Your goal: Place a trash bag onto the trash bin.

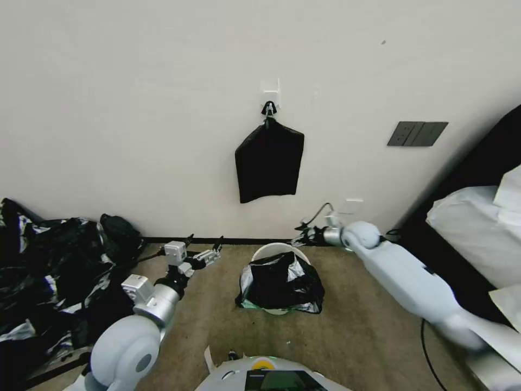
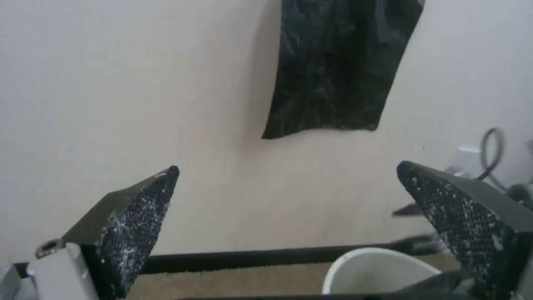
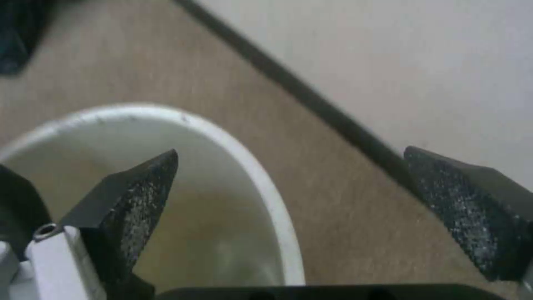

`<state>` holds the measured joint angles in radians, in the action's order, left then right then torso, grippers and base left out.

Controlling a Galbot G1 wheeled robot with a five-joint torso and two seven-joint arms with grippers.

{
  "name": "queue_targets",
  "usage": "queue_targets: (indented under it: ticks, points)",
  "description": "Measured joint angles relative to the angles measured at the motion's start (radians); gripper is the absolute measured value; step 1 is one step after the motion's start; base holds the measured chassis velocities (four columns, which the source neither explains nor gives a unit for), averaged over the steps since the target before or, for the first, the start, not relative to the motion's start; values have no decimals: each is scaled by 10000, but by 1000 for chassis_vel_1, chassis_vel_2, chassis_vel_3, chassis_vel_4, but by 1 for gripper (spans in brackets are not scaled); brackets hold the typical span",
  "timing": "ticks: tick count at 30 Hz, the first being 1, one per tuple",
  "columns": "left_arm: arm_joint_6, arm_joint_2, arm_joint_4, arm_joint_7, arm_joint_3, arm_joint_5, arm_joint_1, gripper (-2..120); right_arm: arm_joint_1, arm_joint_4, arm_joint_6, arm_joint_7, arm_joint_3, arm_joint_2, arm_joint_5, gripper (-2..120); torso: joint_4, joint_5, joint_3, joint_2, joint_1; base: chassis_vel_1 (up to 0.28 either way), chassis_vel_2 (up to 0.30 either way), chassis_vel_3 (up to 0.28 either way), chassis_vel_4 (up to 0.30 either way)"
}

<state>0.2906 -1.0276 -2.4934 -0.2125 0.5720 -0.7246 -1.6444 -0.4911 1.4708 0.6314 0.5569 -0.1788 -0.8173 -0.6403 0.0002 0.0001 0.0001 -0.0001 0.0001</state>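
The cream-white trash bin (image 1: 278, 250) stands on the carpet close to the wall. A glossy black trash bag (image 1: 281, 283) is draped over its near side and front rim, and the far rim is bare. My left gripper (image 1: 205, 240) hovers open to the left of the bin, holding nothing. In the left wrist view its fingers (image 2: 139, 216) are spread wide, with the bin's rim (image 2: 377, 266) beyond them. My right gripper (image 1: 299, 234) is open at the bin's far right rim. In the right wrist view one finger (image 3: 139, 200) hangs over the bin's inside (image 3: 222, 137) and the other over the carpet.
A flat black bundle (image 1: 269, 160) hangs from a wall hook above the bin. A large heap of black-and-silvery plastic (image 1: 49, 271) fills the floor at the left. A bed with white bedding (image 1: 477, 228) stands at the right, and a dark wall plate (image 1: 417, 133) is above it.
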Motion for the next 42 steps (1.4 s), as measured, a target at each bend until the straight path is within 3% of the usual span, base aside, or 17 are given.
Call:
queue_targets:
  ticks: [6,13,18,31,38,42]
  points:
    - [-30,-168,-78,10,-17,7,-6,100,1397,-643,761,-219,-1619,-39,-1033,100,-4,-3,-1,0,-1,0,0,0,0]
    - [-62,-203,-80,10,-87,23,-122,100,2461,-1302,799,-422,-3318,-42,-1584,100,0,0,-1,0,-1,0,0,0,0]
    - [-67,-226,-81,11,-86,28,-144,100,2729,-1522,799,-429,-3955,58,-1598,99,-4,0,-1,0,-1,0,0,0,0]
    - [-82,-483,-80,-110,-89,82,-240,100,2418,-1694,792,-559,-3759,-103,-1509,53,-2,-1,-2,1,-1,0,0,0,0]
    - [-161,-546,-77,-96,-510,441,-358,100,2212,-1579,789,-732,-3682,-198,-1433,28,-1,0,-2,0,-1,0,0,0,0]
    - [-179,-606,-75,-76,-625,618,-398,100,1940,-1283,790,-1224,-3220,31,-2312,10,-1,-1,-2,1,-1,0,0,0,0]
